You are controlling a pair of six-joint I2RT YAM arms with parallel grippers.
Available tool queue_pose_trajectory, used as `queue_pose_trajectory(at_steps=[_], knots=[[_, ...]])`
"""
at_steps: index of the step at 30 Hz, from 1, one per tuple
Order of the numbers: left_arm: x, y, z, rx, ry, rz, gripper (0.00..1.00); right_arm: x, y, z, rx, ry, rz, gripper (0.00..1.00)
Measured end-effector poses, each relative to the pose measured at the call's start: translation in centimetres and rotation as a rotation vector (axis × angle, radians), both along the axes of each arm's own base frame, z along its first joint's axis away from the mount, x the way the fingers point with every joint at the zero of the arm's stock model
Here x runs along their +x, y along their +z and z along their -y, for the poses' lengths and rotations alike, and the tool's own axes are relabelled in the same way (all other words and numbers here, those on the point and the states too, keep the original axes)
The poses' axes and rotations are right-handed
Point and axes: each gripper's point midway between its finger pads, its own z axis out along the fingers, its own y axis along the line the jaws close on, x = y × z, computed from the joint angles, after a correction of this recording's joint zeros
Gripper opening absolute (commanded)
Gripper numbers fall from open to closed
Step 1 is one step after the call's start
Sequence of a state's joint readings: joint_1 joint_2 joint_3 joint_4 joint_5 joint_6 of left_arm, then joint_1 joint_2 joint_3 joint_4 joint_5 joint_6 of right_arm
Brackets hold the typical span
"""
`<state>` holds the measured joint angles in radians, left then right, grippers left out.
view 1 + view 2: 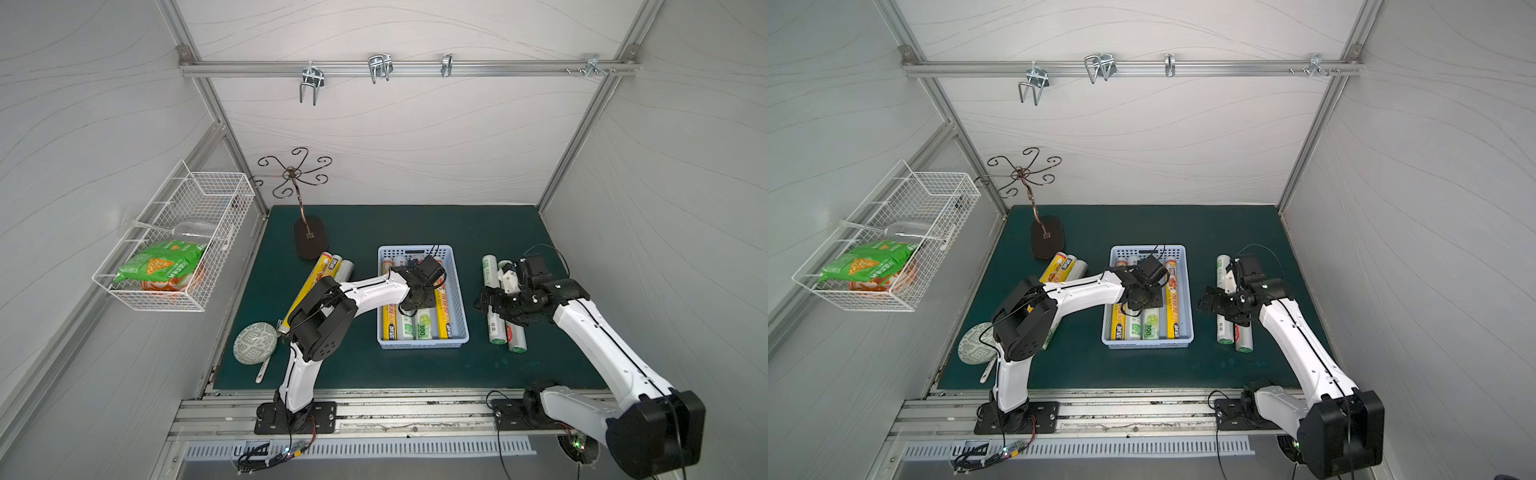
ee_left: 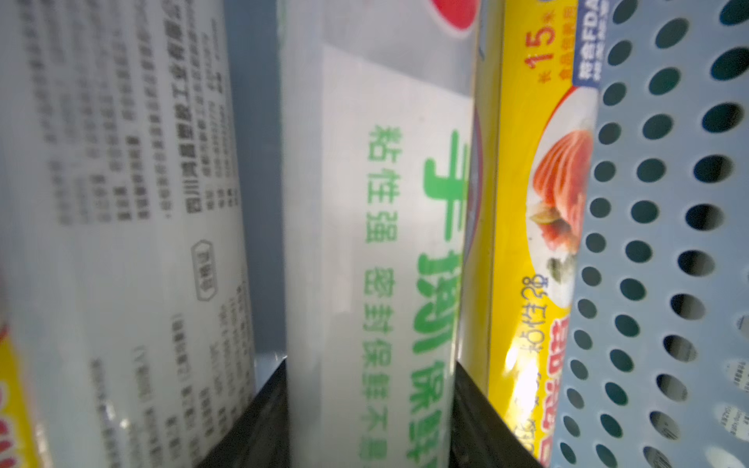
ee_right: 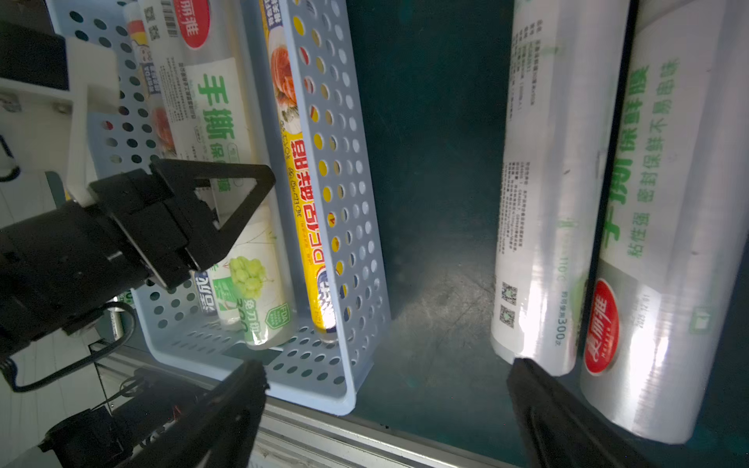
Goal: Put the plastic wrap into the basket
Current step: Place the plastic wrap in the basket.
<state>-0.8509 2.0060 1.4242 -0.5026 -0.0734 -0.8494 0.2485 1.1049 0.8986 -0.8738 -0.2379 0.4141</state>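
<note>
The left gripper (image 2: 369,362) is down inside the pale-blue basket (image 2: 668,243). Its black fingers (image 2: 263,425) are on both sides of a white roll with green print (image 2: 364,202), half open and opening. In the wrist picture a yellow roll with a food picture (image 2: 523,202) lies to the right of that roll, against the basket's perforated wall. A white roll with small black print (image 2: 121,202) lies to its left.

In both top views the basket sits mid-frame on the dark green mat (image 1: 415,365) and holds four rolls (image 1: 424,328) side by side.

The right gripper (image 3: 389,364) is spread wide and holds nothing, with only mat between its fingers. It hangs right of centre in the top views, above two white rolls (image 3: 543,202) that lie touching on the mat to the right of the basket.

More rolls (image 1: 320,272) lie to the left of the basket, partly hidden by the left arm.
</note>
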Motion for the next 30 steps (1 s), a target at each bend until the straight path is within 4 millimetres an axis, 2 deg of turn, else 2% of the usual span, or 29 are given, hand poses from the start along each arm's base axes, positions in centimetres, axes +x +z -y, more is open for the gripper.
queue_pose_trajectory(at_steps=[6, 13, 22, 30], knots=[[0.2, 0.5, 0.9, -0.021, -0.009, 0.023, 0.71, 0.4, -0.7, 0.7, -0.017, -0.028, -0.008, 0.99], [0.3, 1.6, 1.3, -0.048, -0.014, 0.046, 0.72, 0.9, -1.0, 1.2, -0.031, -0.050, -0.005, 0.99], [0.3, 7.8, 1.6, -0.158, -0.029, 0.142, 0.75, 1.2, -1.7, 1.8, -0.062, -0.067, -0.027, 0.98], [-0.7, 11.5, -0.6, -0.158, -0.061, 0.223, 0.82, 2.5, -2.1, 2.3, -0.111, -0.078, -0.034, 0.97]])
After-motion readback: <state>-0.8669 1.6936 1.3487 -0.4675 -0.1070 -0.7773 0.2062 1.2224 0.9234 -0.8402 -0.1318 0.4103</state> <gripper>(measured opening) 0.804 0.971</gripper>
